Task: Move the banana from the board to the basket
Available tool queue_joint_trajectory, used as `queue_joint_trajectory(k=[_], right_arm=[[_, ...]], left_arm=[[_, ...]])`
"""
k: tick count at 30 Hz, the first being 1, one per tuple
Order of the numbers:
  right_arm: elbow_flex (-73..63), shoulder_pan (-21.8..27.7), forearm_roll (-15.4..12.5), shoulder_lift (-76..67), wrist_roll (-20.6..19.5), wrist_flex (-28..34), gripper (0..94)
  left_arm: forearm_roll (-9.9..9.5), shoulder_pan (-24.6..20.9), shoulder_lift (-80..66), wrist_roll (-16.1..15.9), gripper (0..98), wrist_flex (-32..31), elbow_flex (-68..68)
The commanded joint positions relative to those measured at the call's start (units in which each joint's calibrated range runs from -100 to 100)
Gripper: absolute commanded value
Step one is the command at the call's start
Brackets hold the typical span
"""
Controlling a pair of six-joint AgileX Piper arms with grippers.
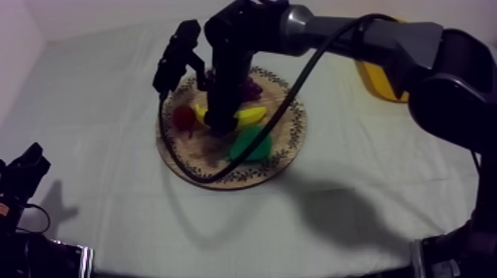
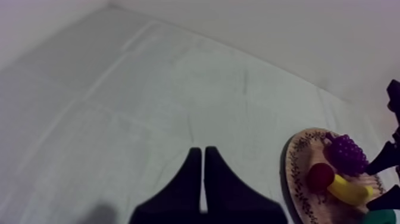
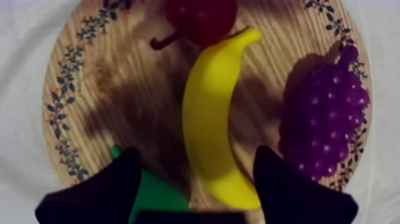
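From above, the right gripper (image 1: 220, 126) hangs over the long yellow toy banana (image 1: 250, 114) on the round wooden board (image 1: 285, 159), well apart from the yellow basket (image 1: 373, 83). The left gripper (image 2: 202, 179) is squeezed together, holding nothing. Close up, the right fingers (image 3: 101, 190) stand apart, either side of the banana. It looks light and slippery; grab its fat middle.

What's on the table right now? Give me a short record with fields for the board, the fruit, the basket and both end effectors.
board: wooden board, mid-table, carrying all the fruit
target: banana, lying flat on the board, not yet lifted
other fruit: small red fruit at one tip of the banana, grapes beside it, pear on its other side
basket: yellow basket, far right, partly behind the right arm
right end effector: open, one finger on each side of the banana
left end effector: shut, over bare cloth
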Motion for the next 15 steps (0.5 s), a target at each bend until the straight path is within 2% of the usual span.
queue_joint_trajectory(k=[1,15], right_arm=[[-0.64,0.0,0.0,1.15,0.04,-0.23,53.5],[-2.98,0.18,0.16,6.02,0.73,-1.76,48.6]], left_arm=[[-0.03,-0.01,-0.05,0.01,0.1,-0.01,-0.01],[-0.03,-0.01,-0.05,0.02,0.1,-0.01,-0.01]])
